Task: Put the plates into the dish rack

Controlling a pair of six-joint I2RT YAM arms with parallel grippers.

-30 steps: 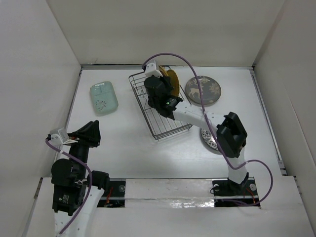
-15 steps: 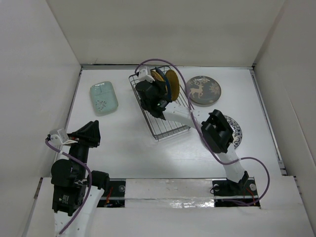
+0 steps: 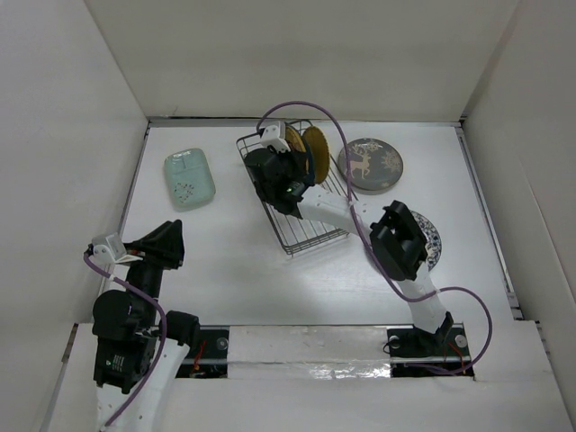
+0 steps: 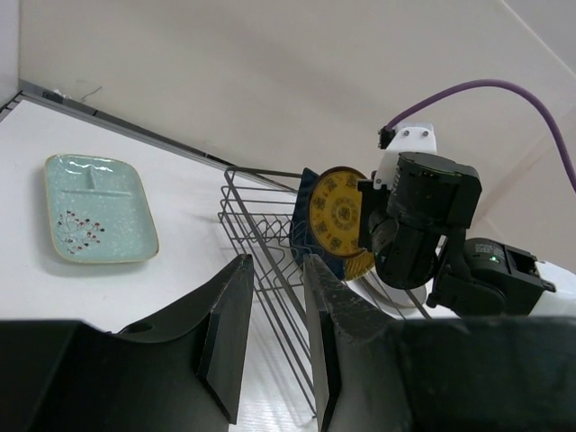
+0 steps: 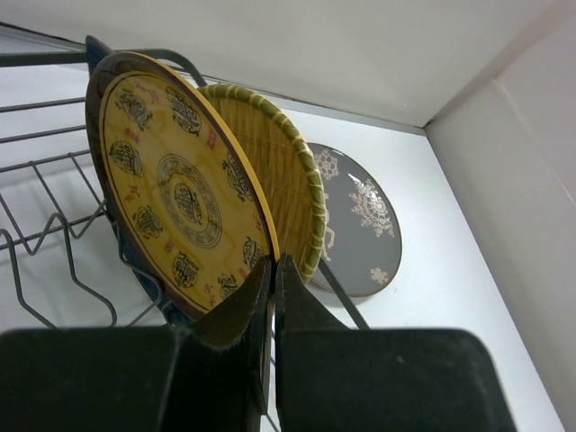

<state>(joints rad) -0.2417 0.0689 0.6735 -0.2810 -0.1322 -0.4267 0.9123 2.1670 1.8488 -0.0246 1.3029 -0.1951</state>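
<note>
My right gripper (image 3: 283, 166) is over the dish rack (image 3: 310, 232), shut on the rim of a yellow patterned round plate (image 5: 175, 193) that stands upright in the rack wires (image 5: 54, 234). My right gripper (image 5: 273, 263) pinches the plate's upper edge. A dark blue dish (image 5: 94, 47) stands behind the plate, and a second yellow plate with a green rim (image 5: 274, 175) stands beside it. The grey deer plate (image 3: 370, 165), the blue-and-white plate (image 3: 430, 238) and the mint dish (image 3: 189, 178) lie on the table. My left gripper (image 3: 171, 241) is open and empty near the front left.
White walls enclose the table on the left, back and right. My right arm's elbow (image 3: 396, 238) hangs over part of the blue-and-white plate. In the left wrist view my left gripper (image 4: 273, 337) faces the rack (image 4: 261, 247) and the mint dish (image 4: 99, 220).
My right gripper moved down over the rack with the yellow plate. Its elbow swung left, uncovering part of the blue-and-white plate. The left arm has not moved.
</note>
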